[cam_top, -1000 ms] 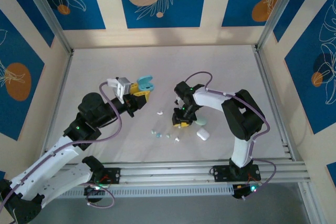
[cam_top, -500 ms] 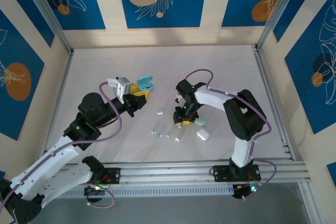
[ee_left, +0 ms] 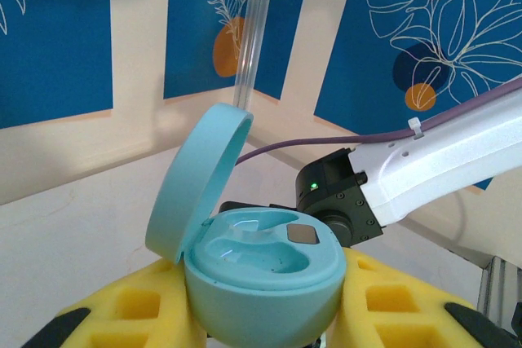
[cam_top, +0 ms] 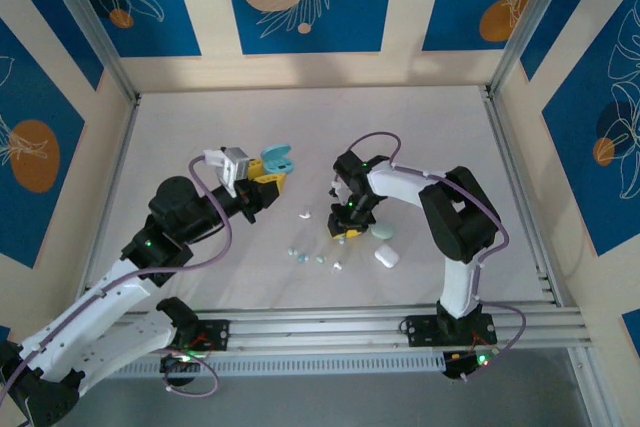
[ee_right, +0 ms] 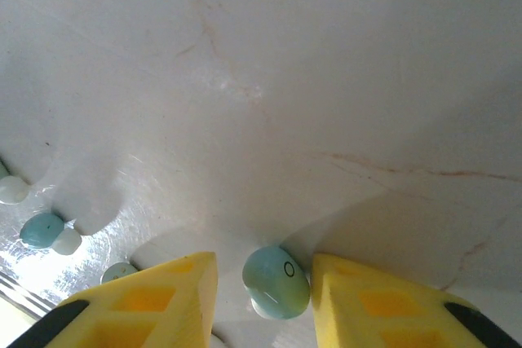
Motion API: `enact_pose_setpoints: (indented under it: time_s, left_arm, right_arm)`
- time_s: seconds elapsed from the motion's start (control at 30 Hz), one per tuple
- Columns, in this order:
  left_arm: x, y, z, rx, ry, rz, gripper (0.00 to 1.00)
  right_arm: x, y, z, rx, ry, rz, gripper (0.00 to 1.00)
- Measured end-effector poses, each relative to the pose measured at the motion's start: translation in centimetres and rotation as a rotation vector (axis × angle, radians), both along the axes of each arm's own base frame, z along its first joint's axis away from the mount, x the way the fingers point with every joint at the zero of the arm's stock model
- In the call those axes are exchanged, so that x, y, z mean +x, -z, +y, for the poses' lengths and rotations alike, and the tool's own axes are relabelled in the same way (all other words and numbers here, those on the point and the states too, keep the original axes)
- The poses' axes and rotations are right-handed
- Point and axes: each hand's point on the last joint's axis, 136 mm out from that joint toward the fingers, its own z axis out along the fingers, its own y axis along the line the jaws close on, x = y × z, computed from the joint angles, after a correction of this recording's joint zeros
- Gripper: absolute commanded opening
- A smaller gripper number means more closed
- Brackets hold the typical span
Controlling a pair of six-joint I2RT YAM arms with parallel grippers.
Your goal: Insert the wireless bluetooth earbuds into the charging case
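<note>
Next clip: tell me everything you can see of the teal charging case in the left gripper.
The teal charging case is a rounded shell of smooth, plastic-looking material. Its hinged lid is swung open and stands up at the left in the left wrist view. The inner tray shows two shallow empty wells and a small grey square contact. The case sits upright and appears lifted off the table, clamped at its lower body between the yellow pads of the left gripper. Nothing else touches it.

table (cam_top: 420,137): pale | earbuds (cam_top: 320,258): scattered near centre | two cases (cam_top: 387,257): just right of them
</note>
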Motion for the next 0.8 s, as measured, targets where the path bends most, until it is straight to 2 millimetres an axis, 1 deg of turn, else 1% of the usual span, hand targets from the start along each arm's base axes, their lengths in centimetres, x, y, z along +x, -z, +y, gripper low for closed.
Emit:
enact_pose_setpoints:
  time_s: [0.1,0.3,0.4,0.53,0.8]
  left_arm:
    - [0.08,0.11,-0.07,0.002,0.000,0.003,0.28]
    - [0.11,0.11,-0.10,0.003,0.000,0.004,0.28]
    - [0.11,0.11,-0.09,0.003,0.000,0.004,0.28]
    - [0.11,0.11,-0.09,0.003,0.000,0.004,0.28]
    - [0.11,0.11,-0.10,0.003,0.000,0.004,0.28]
  right_arm:
    - [-0.08,0.06,0.19,0.010,0.000,0.008,0.33]
    - [-0.16,0.07,0.28,0.019,0.002,0.018,0.33]
    - [-0.25,0.23,0.26,0.000,-0.009,0.005,0.31]
    - [-0.25,0.40,0.18,-0.028,-0.019,-0.006,0.31]
    - [-0.16,0.50,0.05,-0.098,0.000,-0.030,0.24]
